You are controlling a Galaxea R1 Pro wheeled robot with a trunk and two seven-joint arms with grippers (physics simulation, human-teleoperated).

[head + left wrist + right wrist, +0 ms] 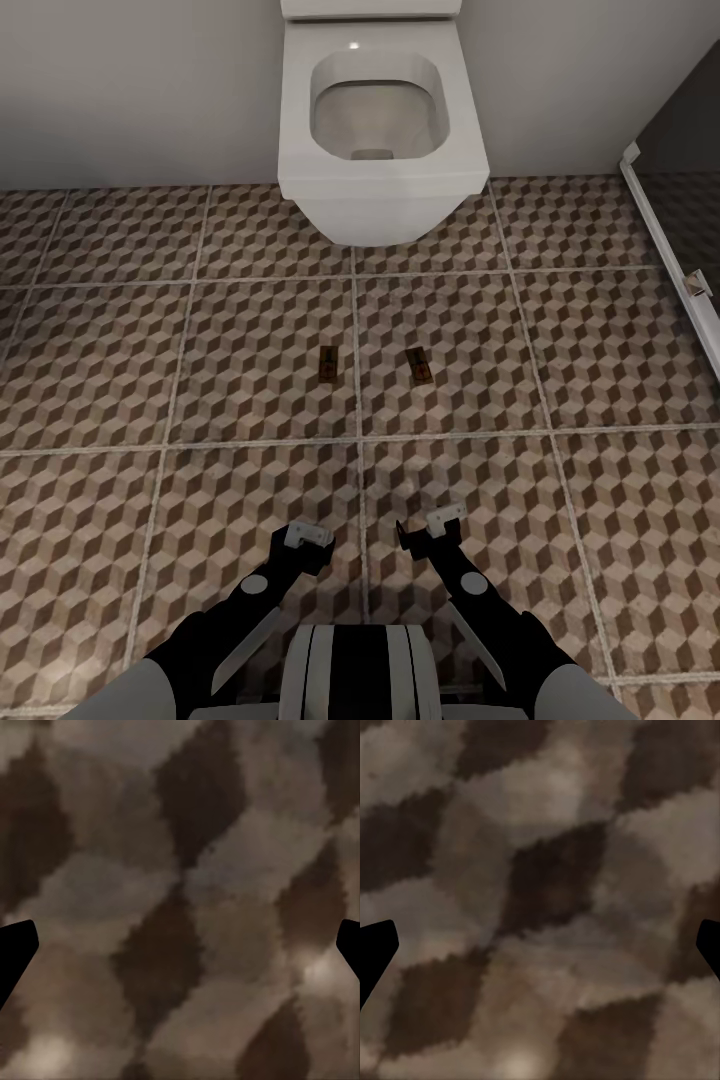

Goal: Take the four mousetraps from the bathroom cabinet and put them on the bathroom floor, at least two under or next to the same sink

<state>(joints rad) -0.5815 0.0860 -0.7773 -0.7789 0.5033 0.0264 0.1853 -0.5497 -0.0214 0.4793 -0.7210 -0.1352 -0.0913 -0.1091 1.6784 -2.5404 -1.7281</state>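
Note:
Two mousetraps lie flat on the cube-patterned bathroom floor (250, 370) in front of the toilet: one mousetrap (326, 363) left of a grout line, the other mousetrap (419, 365) right of it. My left gripper (303, 545) and right gripper (428, 531) hang low over the tiles, well short of the traps. Both wrist views look straight at blurred floor tile (180, 907) (540, 900), with dark fingertips (15, 952) (375, 952) spread at the frame sides and nothing between them. The cabinet and the bathroom sink are out of view.
A white toilet (375, 120) stands against the grey wall just beyond the traps. A white shower-stall frame (665, 240) with darker floor behind it runs along the right. Open tile extends to the left and toward me.

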